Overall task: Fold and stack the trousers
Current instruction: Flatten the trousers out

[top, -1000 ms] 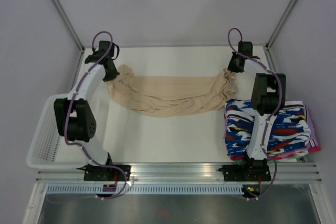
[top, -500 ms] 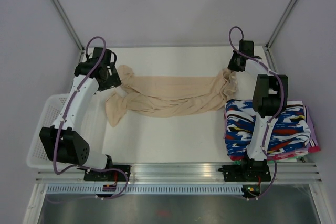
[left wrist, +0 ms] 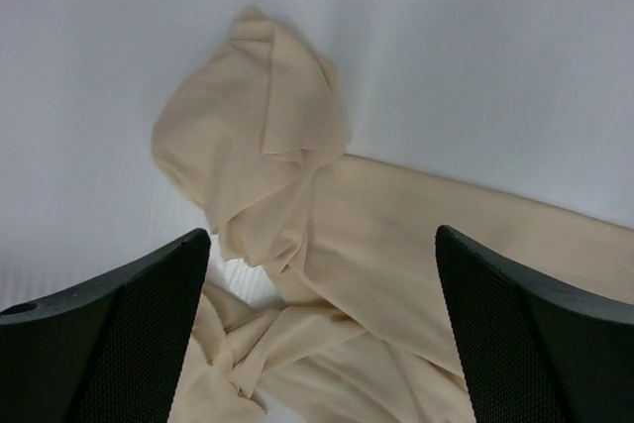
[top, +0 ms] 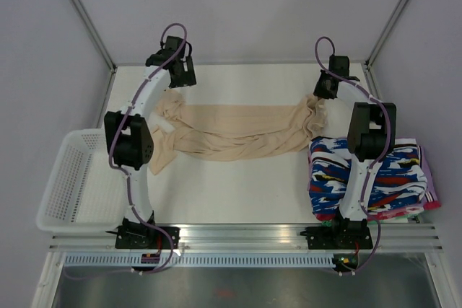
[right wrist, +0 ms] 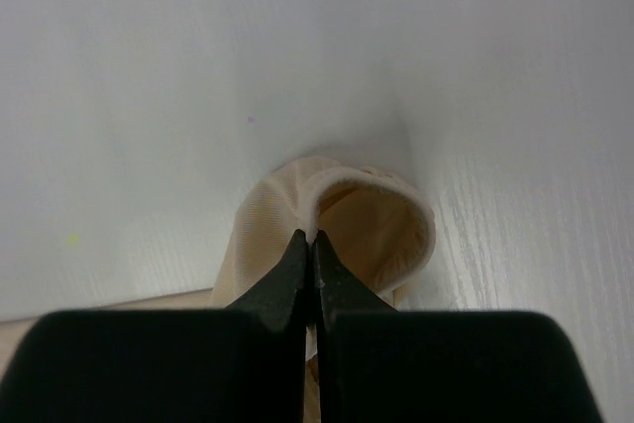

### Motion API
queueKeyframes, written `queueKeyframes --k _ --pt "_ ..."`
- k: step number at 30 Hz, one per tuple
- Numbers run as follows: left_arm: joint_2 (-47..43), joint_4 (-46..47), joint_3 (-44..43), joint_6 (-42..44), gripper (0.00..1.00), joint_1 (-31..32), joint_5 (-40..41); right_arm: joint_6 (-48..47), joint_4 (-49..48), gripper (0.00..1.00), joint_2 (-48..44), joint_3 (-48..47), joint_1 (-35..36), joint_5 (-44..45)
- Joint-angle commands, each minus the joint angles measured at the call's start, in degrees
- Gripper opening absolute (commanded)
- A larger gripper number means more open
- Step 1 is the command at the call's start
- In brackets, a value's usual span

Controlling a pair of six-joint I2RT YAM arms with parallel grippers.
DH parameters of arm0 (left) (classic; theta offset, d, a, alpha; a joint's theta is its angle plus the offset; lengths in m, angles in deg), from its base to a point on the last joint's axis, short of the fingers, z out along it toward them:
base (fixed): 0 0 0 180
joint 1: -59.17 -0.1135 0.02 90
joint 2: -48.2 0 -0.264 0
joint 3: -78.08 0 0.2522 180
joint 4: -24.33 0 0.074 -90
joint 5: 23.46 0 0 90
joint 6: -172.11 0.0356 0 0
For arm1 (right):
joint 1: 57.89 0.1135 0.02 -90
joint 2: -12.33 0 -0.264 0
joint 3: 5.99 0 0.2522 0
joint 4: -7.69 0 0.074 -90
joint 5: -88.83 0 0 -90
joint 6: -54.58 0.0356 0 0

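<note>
The left tool (left wrist: 322, 245) stands wide open and holds nothing. Its own wrist view shows the two dark fingers far apart, and the bunched left end of the trousers (left wrist: 260, 131) lies loose on the white tabletop (left wrist: 495, 66) below them, not touched. The right tool (right wrist: 313, 237) is closed tight. Its wrist view shows what the top view cannot: the tips pinch a thin fold at the edge of the beige cloth, and this cloth rises in a small loop just behind them.

From above, the trousers lie stretched across the far half of the tabletop, from under the left tool near the far left corner to the right tool near the far right corner. One leg end falls toward the near left, and the elbow of the left arm (top: 133, 142) hides part of it.

A white mesh basket (top: 65, 178) sits at the left edge, apart from the trousers. A stack of patterned garments (top: 393, 171) lies at the right, just beside the held end, and the right arm (top: 368, 131) crosses over it.
</note>
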Motion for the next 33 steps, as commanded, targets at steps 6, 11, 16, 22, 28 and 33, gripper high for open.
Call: queueKeyframes --k 6,11,16,22,28,33 --pt "12.53 0.73 -4.19 2.30 0.99 2.12 4.16 -0.09 -0.14 0.00 -0.83 -2.07 -0.75 0.91" --pt "15.70 1.25 -3.31 1.78 0.95 2.47 10.23 -0.18 -0.22 0.00 -0.65 -1.54 -0.84 0.91" --pt "16.31 4.76 -2.78 1.77 0.87 2.47 13.84 0.00 -0.84 0.00 -0.57 -0.58 -0.93 0.82" --pt "17.98 8.02 -2.87 1.08 0.81 2.29 14.99 0.00 -1.01 0.00 -0.13 -0.14 -0.93 0.90" --pt "20.09 7.41 -4.27 0.46 0.79 1.77 14.81 -0.53 -1.37 0.00 0.93 -0.84 -1.01 0.91" --pt "20.79 6.62 -6.11 -0.95 0.68 -0.25 13.23 -0.18 -0.84 0.00 2.07 -1.98 -1.01 0.46"
